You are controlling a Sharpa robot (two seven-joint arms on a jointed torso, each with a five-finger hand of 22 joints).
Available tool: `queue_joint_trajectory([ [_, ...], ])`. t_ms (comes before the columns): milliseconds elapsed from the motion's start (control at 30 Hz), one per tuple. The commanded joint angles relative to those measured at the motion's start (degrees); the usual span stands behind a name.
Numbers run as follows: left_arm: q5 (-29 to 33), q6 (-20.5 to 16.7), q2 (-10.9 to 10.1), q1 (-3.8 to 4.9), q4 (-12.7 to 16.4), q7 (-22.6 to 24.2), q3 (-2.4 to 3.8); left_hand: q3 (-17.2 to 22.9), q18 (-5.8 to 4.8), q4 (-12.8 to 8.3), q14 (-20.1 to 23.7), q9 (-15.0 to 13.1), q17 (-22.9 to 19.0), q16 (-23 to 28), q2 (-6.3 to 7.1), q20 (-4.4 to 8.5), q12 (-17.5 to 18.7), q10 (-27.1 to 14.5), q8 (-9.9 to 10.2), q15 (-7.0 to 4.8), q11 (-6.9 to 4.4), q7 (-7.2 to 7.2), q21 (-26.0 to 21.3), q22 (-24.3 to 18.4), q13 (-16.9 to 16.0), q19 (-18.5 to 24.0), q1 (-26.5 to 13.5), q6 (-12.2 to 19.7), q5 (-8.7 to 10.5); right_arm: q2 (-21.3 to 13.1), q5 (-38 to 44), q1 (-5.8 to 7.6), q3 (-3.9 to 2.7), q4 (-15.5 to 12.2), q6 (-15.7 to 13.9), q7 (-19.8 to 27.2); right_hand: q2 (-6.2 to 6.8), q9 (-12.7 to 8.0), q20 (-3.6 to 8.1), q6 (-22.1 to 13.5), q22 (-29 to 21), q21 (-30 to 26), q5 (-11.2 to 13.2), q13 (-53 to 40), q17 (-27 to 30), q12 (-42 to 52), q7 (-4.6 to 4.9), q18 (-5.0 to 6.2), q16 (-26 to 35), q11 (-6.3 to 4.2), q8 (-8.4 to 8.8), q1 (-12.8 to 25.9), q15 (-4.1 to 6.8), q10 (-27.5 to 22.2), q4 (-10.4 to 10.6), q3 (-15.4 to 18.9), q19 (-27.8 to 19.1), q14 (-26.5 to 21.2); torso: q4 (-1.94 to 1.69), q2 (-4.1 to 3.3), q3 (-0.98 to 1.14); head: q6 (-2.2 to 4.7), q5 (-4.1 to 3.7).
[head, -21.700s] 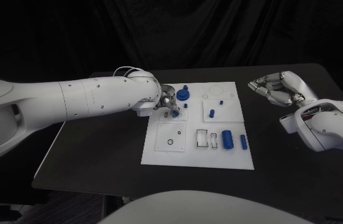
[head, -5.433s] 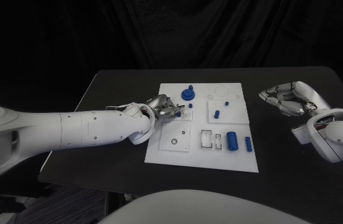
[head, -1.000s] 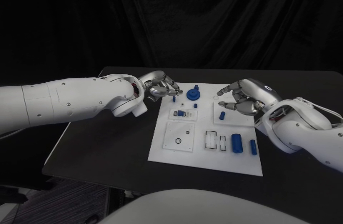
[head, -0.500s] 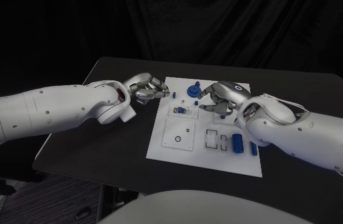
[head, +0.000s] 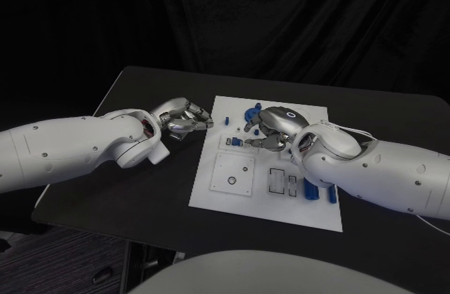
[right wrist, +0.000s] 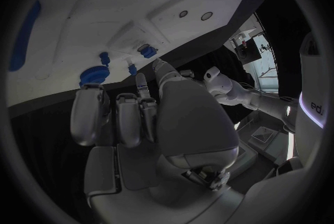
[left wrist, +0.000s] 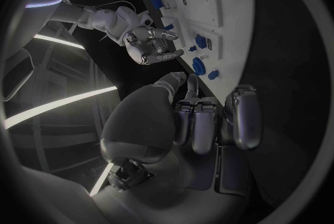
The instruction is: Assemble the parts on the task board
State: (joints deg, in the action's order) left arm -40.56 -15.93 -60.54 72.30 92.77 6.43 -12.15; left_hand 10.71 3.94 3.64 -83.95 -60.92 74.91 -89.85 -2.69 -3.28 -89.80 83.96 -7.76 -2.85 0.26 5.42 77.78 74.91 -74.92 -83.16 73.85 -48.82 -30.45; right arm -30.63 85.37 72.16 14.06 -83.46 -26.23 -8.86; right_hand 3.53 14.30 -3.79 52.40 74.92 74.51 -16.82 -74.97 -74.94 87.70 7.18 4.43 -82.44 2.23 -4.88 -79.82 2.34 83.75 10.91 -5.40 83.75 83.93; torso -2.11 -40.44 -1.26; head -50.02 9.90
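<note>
The white task board (head: pixel 246 200) lies in the middle of the black table. A round blue knob (head: pixel 251 117) stands near its far edge, with a small blue peg (head: pixel 228 120) beside it. My right hand (head: pixel 271 129) hovers over the board's far middle, fingers loosely apart, tips close to a small blue part (head: pixel 235 142); I see nothing in its grasp. My left hand (head: pixel 186 121) sits just off the board's left edge with its fingers curled in on nothing. The left wrist view shows the left hand (left wrist: pixel 209 123), the right hand (left wrist: pixel 153 45) and the knob (left wrist: pixel 198 65).
A thick blue cylinder (head: pixel 310 188) and a slim blue pin (head: pixel 333 194) lie at the board's near right, next to two rectangular slots (head: pixel 277 180). A square plate with a black ring (head: pixel 231 174) is at the near left. Bare black table (head: pixel 140 190) surrounds the board.
My right hand has slid further left across the board, toward the small blue part. My left hand has drawn back from over the board to just off its left edge, still curled.
</note>
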Motion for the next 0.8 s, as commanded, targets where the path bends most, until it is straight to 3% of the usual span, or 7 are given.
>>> queue_joint_trajectory([
  [33,0.66,0.34,-0.17,-0.04,0.35,0.58,0.06,0.44,-0.78,0.00,-6.05,0.05,15.09,-0.15,0.28,-0.42,-0.20,6.04,0.12,0.35,0.49,-0.14,-0.13,10.65,-15.08,-0.13,-0.42,0.31,-0.25,0.38,1.16,-0.17,-0.06,0.06,0.64,-2.69,0.01,0.19,-0.14,-0.24,9.26,0.35,0.26,-10.39,-5.02,0.45,-0.05,-0.98,-0.42,0.02,-0.25,1.24,-0.28,3.46,0.43,-0.01,1.33,4.22,-0.16,-0.31,-0.09,0.02,-0.29],
  [467,0.66,0.99,-0.65,-0.04,0.77,-0.34,0.06,0.58,-0.72,-0.07,-6.05,0.11,15.09,-0.15,0.32,-0.45,-0.20,6.04,-0.01,0.38,0.52,-0.12,-0.35,10.59,-15.08,-0.02,-0.64,0.22,-0.26,2.38,3.99,-0.18,-0.14,0.74,3.94,-5.91,-0.08,0.52,-0.17,-0.41,9.57,0.79,0.02,-10.83,-5.57,0.64,-0.09,-1.05,-0.89,0.01,-0.37,2.86,-0.30,3.69,0.81,0.12,1.43,4.29,-0.03,-0.14,-0.30,0.02,-0.38],
  [800,0.66,1.60,-0.29,-0.04,0.47,-0.96,0.06,0.78,-0.65,-0.11,-6.05,0.27,15.09,-0.15,0.40,-0.51,-0.20,6.04,-0.21,0.43,0.55,-0.11,-0.65,10.50,-15.08,0.14,-1.17,0.13,-0.06,4.03,6.22,-0.18,-0.23,1.29,6.87,-7.99,0.09,0.69,-0.19,-0.83,9.65,0.66,-1.08,-10.44,-5.70,0.48,-0.06,-1.01,-1.06,0.02,-0.27,2.97,-0.32,3.40,0.23,-0.19,1.31,4.29,-0.12,-0.22,-0.32,0.02,-0.53],
])
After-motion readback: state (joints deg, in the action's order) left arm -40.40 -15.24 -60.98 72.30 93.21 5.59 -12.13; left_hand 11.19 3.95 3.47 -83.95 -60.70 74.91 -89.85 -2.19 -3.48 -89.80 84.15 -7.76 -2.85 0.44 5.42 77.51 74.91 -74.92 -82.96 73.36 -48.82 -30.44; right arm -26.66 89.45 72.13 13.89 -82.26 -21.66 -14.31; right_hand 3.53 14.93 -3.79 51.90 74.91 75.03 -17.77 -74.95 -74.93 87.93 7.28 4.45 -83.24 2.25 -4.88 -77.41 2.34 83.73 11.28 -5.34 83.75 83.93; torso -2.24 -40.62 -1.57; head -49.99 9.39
